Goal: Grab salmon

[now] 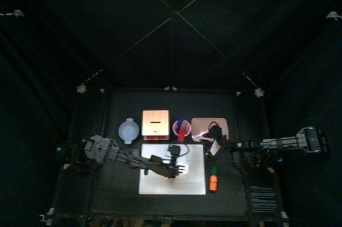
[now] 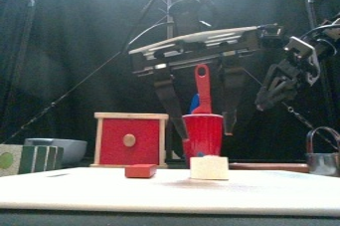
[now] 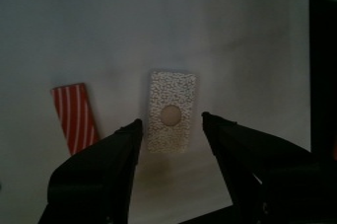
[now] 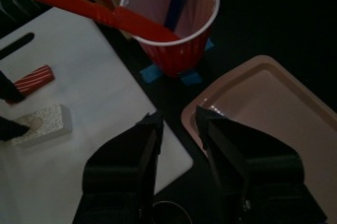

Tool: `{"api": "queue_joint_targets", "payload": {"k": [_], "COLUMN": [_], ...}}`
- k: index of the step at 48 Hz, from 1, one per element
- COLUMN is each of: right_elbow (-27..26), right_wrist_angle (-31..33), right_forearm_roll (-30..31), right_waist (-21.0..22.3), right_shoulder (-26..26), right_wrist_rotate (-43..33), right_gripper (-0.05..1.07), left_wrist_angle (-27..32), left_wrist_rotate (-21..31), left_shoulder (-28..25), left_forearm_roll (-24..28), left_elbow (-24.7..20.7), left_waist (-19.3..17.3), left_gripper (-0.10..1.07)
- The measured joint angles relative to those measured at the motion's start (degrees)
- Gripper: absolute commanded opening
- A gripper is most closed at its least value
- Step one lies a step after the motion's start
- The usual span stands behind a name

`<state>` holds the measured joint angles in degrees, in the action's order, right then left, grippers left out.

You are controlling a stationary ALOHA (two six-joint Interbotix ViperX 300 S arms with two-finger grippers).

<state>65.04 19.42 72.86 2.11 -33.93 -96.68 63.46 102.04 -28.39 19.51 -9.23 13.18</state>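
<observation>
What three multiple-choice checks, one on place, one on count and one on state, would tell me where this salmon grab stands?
1. What lies just ahead of the left gripper's jaws?
A. the red-striped piece
B. the white speckled block
C. the red cup

2. How many utensils stand in the red cup?
A. none
B. two
C. five

3. What state is the left gripper in?
A. open and empty
B. shut on the red-striped piece
C. shut on the cup's rim

Answers:
1. B: in the left wrist view the jaws frame the white speckled block, while the red-striped piece lies apart to one side.
2. B: the right wrist view shows one red utensil and one blue utensil.
3. A: the jaws stand wide apart with nothing between them.
</observation>
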Motion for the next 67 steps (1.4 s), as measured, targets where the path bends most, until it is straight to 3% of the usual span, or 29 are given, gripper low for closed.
{"api": "queue_joint_targets", "payload": {"k": [9, 22, 36, 43, 48, 59, 67], "right_elbow": [0.0, 0.0, 0.0, -0.3, -0.4, -2.0, -4.1], "right_wrist_angle": [0.0, 0.0, 0.0, 0.0, -0.1, -1.0, -1.7], "right_forearm_roll": [-0.2, -0.2, -0.2, -0.2, -0.2, 0.4, 2.4], "right_waist": [-0.1, 0.0, -0.1, -0.6, -1.3, -5.0, -8.6], "right_shoulder": [0.0, 0.0, -1.3, -4.0, -5.7, -8.3, -7.9], "right_wrist_rotate": [0.1, 0.1, 0.1, 0.1, 0.1, 0.0, 0.1], "right_gripper": [0.72, 0.72, 0.72, 0.72, 0.72, 0.72, 0.72], "left_wrist_angle": [5.6, 9.3, 10.6, 9.8, 5.5, -11.3, -24.2], "left_wrist_rotate": [-0.1, -2.9, -8.4, -9.3, -9.4, -9.1, -8.8], "left_shoulder": [2.2, 5.8, 14.7, 21.0, 27.0, 38.6, 46.0], "left_forearm_roll": [4.3, 10.4, 20.4, 26.1, 28.7, 31.8, 37.5], "left_elbow": [-1.1, -1.2, 4.3, 11.2, 17.8, 34.0, 45.4], "left_waist": [0.0, 0.7, 3.1, 4.2, 4.7, 4.4, 2.7], "left_gripper": [0.87, 0.87, 0.87, 0.86, 0.86, 0.86, 0.85]}}
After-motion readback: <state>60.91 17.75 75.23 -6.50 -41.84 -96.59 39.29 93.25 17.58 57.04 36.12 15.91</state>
